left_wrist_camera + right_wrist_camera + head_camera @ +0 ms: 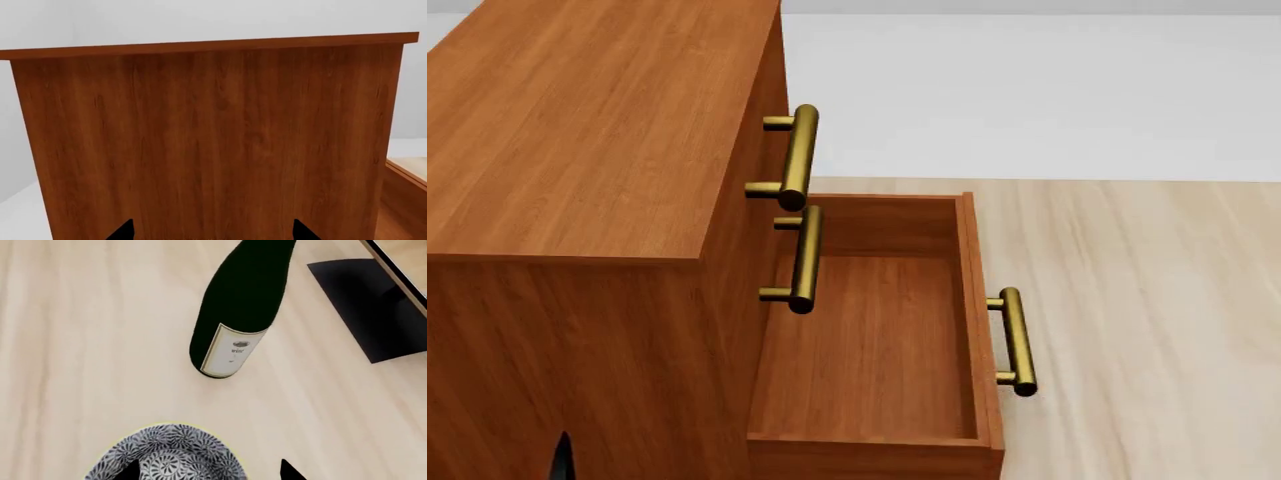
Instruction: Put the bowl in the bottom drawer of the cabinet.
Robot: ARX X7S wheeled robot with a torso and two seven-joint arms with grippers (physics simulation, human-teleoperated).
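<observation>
Pale wood floor (80, 340) bears the bowl (167, 455); both grippers' fingertips apart, holding nothing.

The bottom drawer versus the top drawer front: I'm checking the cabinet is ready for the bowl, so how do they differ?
The bottom drawer is pulled out, its bare wooden inside showing; the top drawer front sits flush with the cabinet. The bottom drawer's handle therefore stands far out from the cabinet face, while the top handle stays close to it. Both are reddish-brown wood with brass bar handles.
</observation>
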